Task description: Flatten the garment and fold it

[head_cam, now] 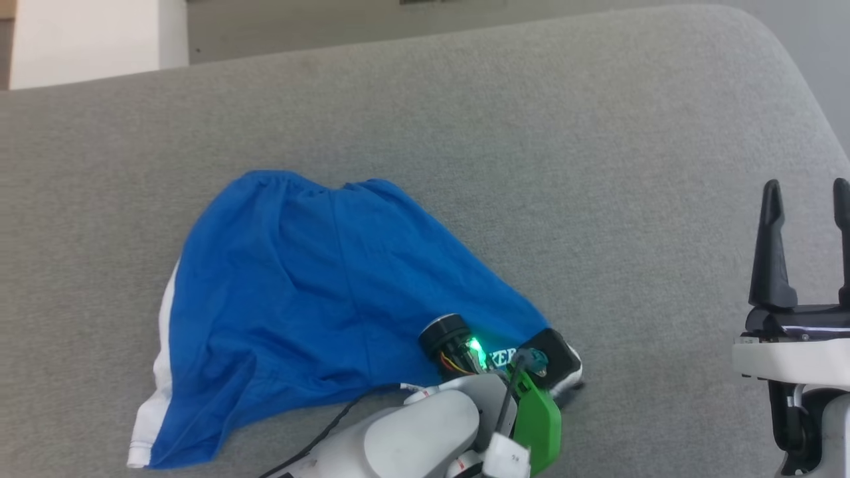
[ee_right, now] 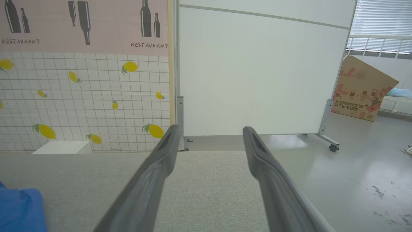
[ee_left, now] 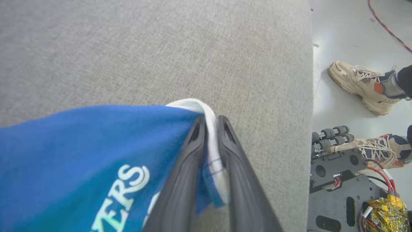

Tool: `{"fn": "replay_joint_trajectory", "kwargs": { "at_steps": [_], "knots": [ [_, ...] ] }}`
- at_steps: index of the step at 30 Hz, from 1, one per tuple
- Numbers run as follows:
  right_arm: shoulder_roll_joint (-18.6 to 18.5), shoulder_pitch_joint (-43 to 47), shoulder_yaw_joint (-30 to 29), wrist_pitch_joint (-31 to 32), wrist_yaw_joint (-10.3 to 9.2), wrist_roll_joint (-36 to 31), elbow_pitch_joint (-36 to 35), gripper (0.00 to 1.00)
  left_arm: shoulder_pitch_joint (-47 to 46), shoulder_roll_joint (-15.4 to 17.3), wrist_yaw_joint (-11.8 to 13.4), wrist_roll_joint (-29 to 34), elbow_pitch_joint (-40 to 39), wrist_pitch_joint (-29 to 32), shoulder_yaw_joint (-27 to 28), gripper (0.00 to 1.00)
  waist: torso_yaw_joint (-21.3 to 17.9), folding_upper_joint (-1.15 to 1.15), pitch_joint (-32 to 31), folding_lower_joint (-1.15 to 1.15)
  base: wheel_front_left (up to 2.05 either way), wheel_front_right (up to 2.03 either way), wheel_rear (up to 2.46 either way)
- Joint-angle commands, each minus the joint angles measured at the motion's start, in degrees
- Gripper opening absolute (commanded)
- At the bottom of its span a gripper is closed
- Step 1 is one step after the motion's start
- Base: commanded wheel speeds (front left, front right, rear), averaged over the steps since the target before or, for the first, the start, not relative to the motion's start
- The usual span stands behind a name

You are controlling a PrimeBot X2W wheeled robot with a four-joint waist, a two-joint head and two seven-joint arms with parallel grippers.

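blue fabric, the garment [head_cam: 299, 285] lies crumpled on the grey cushion [head_cam: 564, 133], its long axis running across you. your left gripper [ee_left: 210, 120] pinches its white hem at the right-hand corner. your right gripper [head_cam: 806, 189] stands spread and empty, well off to the right.

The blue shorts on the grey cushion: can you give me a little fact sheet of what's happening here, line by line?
garment: blue shorts with white side stripes, spread out but wrinkled, not yet folded
surface: grey fabric pad
left arm: left gripper closed on the white-edged corner of the shorts, near the white lettering
right arm: right gripper open, empty, off to the right, apart from the shorts
bystander: a person's shoes on the floor beside the pad
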Motion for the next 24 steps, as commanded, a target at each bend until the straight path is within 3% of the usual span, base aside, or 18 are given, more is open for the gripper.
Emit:
{"fn": "replay_joint_trajectory", "kwargs": {
  "at_steps": [1, 5, 10, 14, 19, 24],
  "knots": [
    [0.0, -0.5, 0.2, -0.3, -0.09, -0.5, 0.3, 1.00, -0.1, -0.2, 0.0, 0.3, 0.0, -2.9, 0.0, 1.00, 2.7, 0.00, -3.1, -0.01, 0.00, 0.00, 0.00],
    [0.0, 0.9, 0.4, -0.3, -0.09, -1.3, 0.7, 1.00, -1.4, -0.3, 0.4, -0.2, 0.2, -11.4, 0.9, 1.00, 4.9, 0.00, -6.7, -0.01, 0.00, 0.00, 0.00],
    [0.0, 2.8, 0.5, -0.3, -0.09, -1.7, 1.0, 1.00, -4.4, 0.0, 4.8, 0.7, 1.1, -17.1, 3.9, 1.00, 7.1, 0.00, -10.1, -0.01, 0.00, 0.00, 0.00],
    [0.0, 3.3, 1.2, -0.3, -0.09, -1.6, 1.0, 1.00, -8.8, 4.4, 6.6, 1.9, 3.8, -18.4, 7.1, 1.00, 7.6, 0.00, -10.8, -0.01, 0.00, 0.00, 0.00],
    [0.0, 3.2, 1.9, -0.3, -0.09, -1.1, 0.8, 1.00, -16.1, 11.0, 4.2, 1.8, 7.3, -16.3, 9.5, 1.00, 7.3, 0.00, -10.0, -0.01, 0.00, 0.00, 0.00],
    [0.0, 1.8, 3.2, -0.3, -0.09, -0.3, 0.6, 1.00, -23.6, 16.1, 0.7, 0.3, 12.2, -7.5, 8.5, 1.00, 5.4, 0.00, -6.9, -0.01, 0.00, 0.00, 0.00]
  ]
}}
